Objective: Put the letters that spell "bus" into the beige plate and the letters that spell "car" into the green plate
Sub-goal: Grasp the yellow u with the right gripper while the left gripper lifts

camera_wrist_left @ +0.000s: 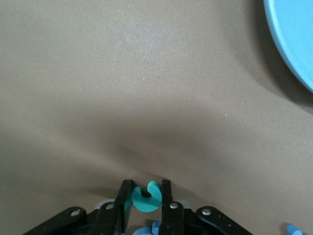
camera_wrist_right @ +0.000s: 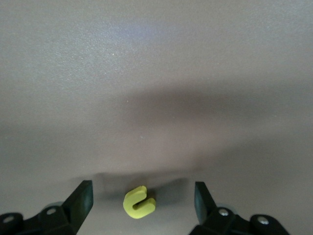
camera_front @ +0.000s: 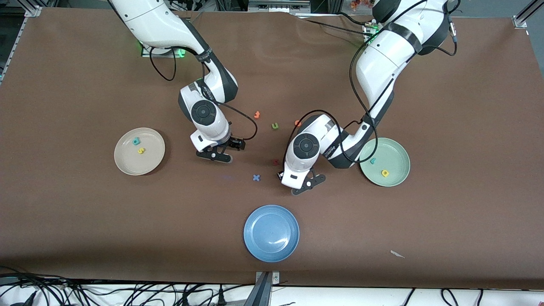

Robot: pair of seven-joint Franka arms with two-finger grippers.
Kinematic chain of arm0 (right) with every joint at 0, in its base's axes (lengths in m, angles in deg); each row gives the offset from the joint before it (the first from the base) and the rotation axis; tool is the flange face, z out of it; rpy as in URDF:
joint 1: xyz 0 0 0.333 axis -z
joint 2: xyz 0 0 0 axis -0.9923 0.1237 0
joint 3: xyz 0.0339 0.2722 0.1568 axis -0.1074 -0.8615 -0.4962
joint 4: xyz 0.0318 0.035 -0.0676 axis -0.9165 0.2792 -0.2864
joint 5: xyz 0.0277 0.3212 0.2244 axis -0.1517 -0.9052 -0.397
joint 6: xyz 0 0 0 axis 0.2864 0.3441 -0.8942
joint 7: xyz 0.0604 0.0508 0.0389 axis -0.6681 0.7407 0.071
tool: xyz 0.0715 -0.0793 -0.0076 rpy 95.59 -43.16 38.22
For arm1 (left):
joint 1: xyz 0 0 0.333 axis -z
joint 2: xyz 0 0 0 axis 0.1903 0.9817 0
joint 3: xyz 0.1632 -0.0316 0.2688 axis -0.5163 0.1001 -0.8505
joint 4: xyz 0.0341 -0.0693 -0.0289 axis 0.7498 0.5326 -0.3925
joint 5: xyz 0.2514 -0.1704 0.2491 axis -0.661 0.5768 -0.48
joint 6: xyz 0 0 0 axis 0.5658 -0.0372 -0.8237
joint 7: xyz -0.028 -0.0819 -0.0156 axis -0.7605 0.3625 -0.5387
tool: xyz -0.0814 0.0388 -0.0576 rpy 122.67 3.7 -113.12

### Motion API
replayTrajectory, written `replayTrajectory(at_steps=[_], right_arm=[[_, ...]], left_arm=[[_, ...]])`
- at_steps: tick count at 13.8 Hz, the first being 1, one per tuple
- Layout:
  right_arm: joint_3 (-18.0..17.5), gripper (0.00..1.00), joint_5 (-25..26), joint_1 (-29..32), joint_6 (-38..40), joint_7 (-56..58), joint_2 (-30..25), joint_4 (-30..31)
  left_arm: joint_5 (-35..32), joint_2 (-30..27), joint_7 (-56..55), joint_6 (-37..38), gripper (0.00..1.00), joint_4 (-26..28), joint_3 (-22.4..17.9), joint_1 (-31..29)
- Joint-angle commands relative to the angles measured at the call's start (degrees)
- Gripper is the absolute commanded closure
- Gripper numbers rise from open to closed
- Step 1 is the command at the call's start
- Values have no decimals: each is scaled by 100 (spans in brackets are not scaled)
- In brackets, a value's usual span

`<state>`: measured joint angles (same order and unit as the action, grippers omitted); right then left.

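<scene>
While both my arms reach out over the table, the beige plate [camera_front: 123, 163] lies toward my right arm's end from the blue plate [camera_front: 271, 250] and farther from the front camera, holding the teal b [camera_front: 136, 141] and yellow s [camera_front: 140, 150]. My right gripper [camera_wrist_right: 143, 191] hangs low over bare table, fingers spread around the yellow u [camera_wrist_right: 139, 201]. My left gripper [camera_wrist_left: 146, 188] is pinching the teal c [camera_wrist_left: 146, 199]. Toward my left arm's end from the blue plate, the green plate [camera_front: 397, 155] holds the teal r [camera_front: 372, 161] and yellow a [camera_front: 385, 173].
</scene>
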<state>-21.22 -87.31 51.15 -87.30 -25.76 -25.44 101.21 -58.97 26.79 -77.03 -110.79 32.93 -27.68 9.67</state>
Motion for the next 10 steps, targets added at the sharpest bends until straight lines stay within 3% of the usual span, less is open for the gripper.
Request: replayTrajectory(at_steps=[1,2,4,7,10], right_arm=[[20,28,-89,-42,-18,-57,123,-132],[12,36,-98,-42,-18,-57,123,-132],[12,40,-98,-42,-18,-101,141,-141],[-24,47,-98,-42,-18,-189,141,-132],[-32,49,-107,-77,-18,-198,141,-132]], left_arm=[[72,-42,93,40,83,-125,-56,-94],[55,-138,127,66,82,-90,-56,-164],[98,-305,539,180,82,-90,-56,-287],[116,-560,1583,908,82,-64,-12,-682],[116,-973,2709,1332,82,392,-12,-1121]])
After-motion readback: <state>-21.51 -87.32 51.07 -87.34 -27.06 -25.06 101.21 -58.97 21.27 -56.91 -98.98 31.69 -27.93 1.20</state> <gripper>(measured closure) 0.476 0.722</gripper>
